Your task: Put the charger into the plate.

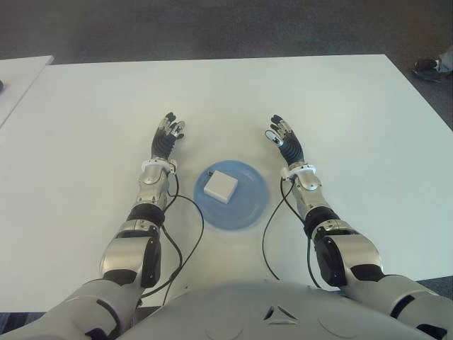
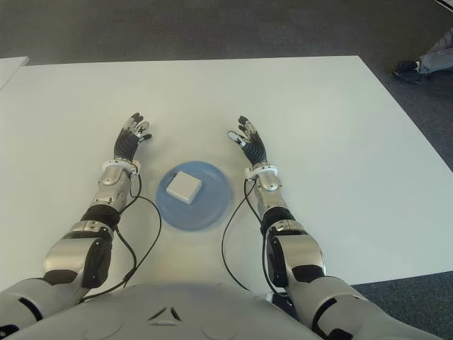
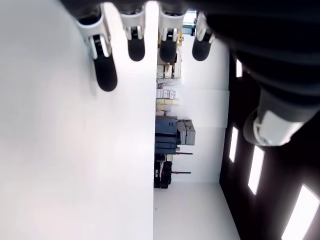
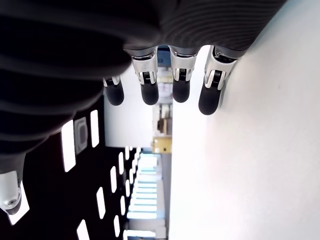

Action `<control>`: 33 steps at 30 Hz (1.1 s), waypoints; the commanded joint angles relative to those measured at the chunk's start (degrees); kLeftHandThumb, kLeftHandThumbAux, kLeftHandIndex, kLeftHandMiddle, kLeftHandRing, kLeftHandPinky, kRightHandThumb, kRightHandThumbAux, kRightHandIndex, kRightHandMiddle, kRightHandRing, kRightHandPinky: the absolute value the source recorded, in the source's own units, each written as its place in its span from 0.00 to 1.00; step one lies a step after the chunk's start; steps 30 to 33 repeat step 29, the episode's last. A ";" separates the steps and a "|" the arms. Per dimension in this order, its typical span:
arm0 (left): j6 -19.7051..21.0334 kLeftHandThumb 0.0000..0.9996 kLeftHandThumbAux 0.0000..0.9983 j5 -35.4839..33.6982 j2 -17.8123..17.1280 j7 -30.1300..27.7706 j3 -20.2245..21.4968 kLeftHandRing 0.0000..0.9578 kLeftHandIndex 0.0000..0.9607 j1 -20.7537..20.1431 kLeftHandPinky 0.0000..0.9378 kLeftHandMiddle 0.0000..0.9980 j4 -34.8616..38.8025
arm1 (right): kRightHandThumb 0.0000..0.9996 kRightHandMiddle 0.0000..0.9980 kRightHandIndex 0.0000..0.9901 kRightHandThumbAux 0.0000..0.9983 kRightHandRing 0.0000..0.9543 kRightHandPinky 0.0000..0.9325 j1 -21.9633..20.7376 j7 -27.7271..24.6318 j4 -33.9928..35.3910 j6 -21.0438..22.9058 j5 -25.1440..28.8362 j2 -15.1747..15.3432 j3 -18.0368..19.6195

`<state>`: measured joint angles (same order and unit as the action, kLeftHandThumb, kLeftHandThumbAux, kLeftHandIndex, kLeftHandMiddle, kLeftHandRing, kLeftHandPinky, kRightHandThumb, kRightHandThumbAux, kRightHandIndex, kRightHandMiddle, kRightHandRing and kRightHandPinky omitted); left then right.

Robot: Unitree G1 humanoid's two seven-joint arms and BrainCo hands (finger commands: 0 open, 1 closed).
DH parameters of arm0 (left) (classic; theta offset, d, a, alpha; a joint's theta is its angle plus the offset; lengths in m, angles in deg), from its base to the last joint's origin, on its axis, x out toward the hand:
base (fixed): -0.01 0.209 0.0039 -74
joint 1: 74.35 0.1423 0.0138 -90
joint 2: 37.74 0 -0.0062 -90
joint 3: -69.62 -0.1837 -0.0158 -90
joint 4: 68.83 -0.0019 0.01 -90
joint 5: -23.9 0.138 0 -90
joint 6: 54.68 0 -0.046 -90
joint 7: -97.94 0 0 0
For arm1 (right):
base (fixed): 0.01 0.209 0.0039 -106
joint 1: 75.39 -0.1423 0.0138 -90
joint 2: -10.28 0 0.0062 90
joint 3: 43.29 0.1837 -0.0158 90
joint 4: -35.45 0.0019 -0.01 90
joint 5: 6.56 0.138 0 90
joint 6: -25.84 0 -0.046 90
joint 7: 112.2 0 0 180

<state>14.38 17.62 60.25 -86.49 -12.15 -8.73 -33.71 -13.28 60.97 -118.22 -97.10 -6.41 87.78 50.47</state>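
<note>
A white square charger lies inside the round blue plate on the white table, near the front middle. My left hand shows just left of the plate, fingers stretched out and holding nothing. My right hand shows just right of the plate, fingers also spread and bare. In the left wrist view the fingers extend straight beside the white table top. The right wrist view shows straight fingers with nothing between them.
The white table stretches wide beyond the hands. A second white table edge stands at the far left. A person's shoe shows on the dark floor at the far right. Black cables trail from both wrists toward my body.
</note>
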 commanded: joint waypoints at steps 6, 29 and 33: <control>1.11 0.05 0.54 2.01 1.03 -0.29 -1.30 0.00 0.00 2.06 0.00 0.00 -1.74 | 0.01 0.03 0.00 0.50 0.00 0.00 4.60 0.78 -3.22 5.98 -0.27 -0.25 0.10; -0.77 0.06 0.60 2.73 1.35 -0.59 -1.19 0.00 0.00 1.17 0.01 0.00 -3.26 | 0.00 0.02 0.00 0.51 0.00 0.00 4.05 1.33 -3.47 6.48 -0.49 -0.06 0.01; -0.77 0.06 0.60 2.73 1.35 -0.59 -1.19 0.00 0.00 1.17 0.01 0.00 -3.26 | 0.00 0.02 0.00 0.51 0.00 0.00 4.05 1.33 -3.47 6.48 -0.49 -0.06 0.01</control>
